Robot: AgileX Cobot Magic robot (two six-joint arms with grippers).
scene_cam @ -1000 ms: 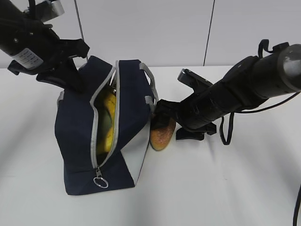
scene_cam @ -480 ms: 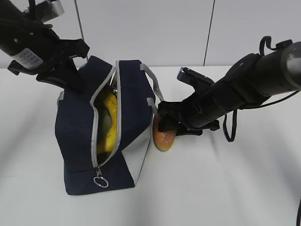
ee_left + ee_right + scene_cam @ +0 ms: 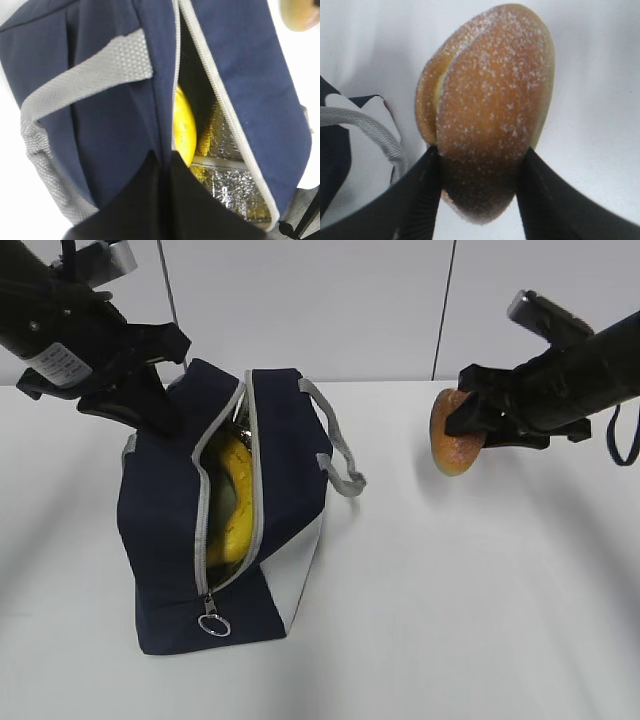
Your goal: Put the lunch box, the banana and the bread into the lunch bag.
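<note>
A: How is the lunch bag [image 3: 225,510] placed?

B: It is stood on the white worktop [image 3: 450,620] with its zipper mouth parted. The metal ring pull [image 3: 213,626] is seen at the near end of the zipper strip, beside the white end panel [image 3: 303,575]. One grey handle [image 3: 340,455] is draped off the bag's right side.

A: What is seen inside it?

B: The banana [image 3: 232,502] is lodged in the opening, and silver lining [image 3: 225,180] is shown next to it in the left wrist view. The lunch box cannot be made out for certain.

A: And the bread [image 3: 456,432]?

B: It is held clear of the worktop, well to the right of the bag. It is pinched by the right claw [image 3: 479,187], whose two dark fingers [image 3: 420,195] are pressed against its lower sides. A speckled crust and a pale split along one edge are shown in the right wrist view.

A: What about the left claw [image 3: 150,400]?

B: It is set at the bag's far left edge. In the left wrist view its fingers [image 3: 125,200] are pressed together on the navy fabric at the zipper's edge, so the bag is gripped there.
</note>
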